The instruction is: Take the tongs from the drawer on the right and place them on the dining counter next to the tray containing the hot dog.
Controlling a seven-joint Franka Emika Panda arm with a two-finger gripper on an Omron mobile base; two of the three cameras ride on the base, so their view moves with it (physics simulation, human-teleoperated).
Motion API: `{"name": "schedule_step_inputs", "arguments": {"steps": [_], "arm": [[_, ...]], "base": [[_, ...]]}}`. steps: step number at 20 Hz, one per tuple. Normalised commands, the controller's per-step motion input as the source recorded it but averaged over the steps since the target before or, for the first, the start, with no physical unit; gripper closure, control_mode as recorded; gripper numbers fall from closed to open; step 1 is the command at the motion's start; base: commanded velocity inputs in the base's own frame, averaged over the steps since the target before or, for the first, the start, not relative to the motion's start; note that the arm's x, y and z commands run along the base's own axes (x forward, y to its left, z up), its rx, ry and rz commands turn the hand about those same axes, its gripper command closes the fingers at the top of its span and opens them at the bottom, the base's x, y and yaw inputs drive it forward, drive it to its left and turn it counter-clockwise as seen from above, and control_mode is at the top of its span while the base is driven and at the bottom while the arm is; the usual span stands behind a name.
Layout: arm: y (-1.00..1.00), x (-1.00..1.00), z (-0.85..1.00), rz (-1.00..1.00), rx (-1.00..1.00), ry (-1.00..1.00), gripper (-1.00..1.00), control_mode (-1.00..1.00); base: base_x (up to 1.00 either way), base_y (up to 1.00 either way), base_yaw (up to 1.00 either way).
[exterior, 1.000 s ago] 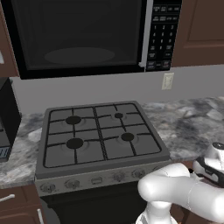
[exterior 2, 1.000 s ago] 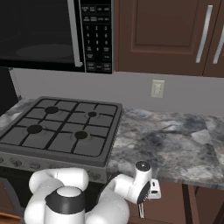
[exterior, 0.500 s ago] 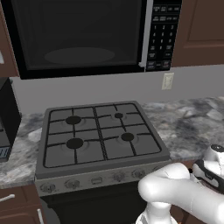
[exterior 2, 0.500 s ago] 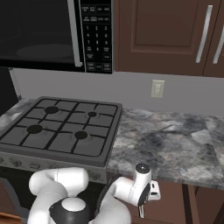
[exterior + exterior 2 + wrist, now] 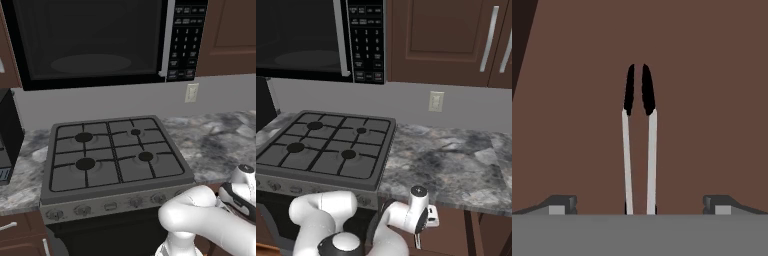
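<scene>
Two fingers stand wide apart, holding nothing, flanking the tongs on the drawer floor.

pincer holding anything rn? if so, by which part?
Nothing held. Pincer is open wide, fingertips clear of the tongs, which lie between them on the brown drawer floor.

Home kitchen: gas stove with four burners, black microwave above, grey marbled worktop right, dark brown wall cabinets, wall outlet.
</scene>
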Motion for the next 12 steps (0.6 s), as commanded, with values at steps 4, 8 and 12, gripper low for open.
{"name": "schedule_step_inputs", "arguments": {"steps": [4,8,12], "arm": [[0.0,0.0,-0.19,0.0,0.0,0.0,-1.0,-1.0],[0.0,0.0,-0.2,0.0,0.0,0.0,-1.0,-1.0],[0.0,0.0,-0.15,0.0,0.0,0.0,-1.0,-1.0]], "base": [[0.0,0.0,0.0],[0.0,0.0,0.0],[0.0,0.0,0.0]]}}
